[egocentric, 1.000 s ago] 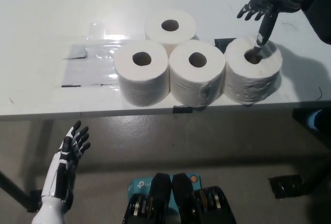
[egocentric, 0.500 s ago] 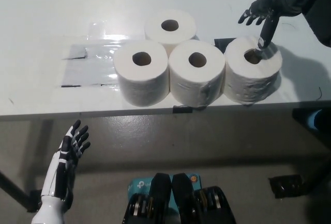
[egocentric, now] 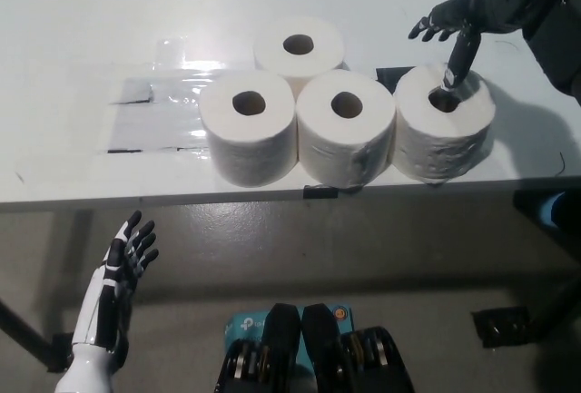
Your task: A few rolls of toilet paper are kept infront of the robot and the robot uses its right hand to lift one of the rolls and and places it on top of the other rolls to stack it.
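Several white toilet paper rolls stand upright on the white table (egocentric: 82, 21). The left roll (egocentric: 248, 125) and the middle roll (egocentric: 346, 128) touch side by side, with a back roll (egocentric: 299, 46) behind them. The right roll (egocentric: 443, 125) stands next to the middle one. My black right hand (egocentric: 458, 21) hovers over the right roll, fingers spread, with one finger pointing down into the roll's core hole. It holds nothing. My white left hand (egocentric: 113, 295) rests open below the table's front edge at lower left.
Clear plastic sheeting (egocentric: 159, 107) lies taped on the table left of the rolls. A strip of black tape (egocentric: 393, 75) shows behind the right roll. The table's front edge runs just below the rolls. A teal box (egocentric: 250, 325) sits on the floor.
My right hand lifted slightly off the right roll's hole, then dipped a finger back toward it, shifting a little left. The rolls and left hand stayed put.
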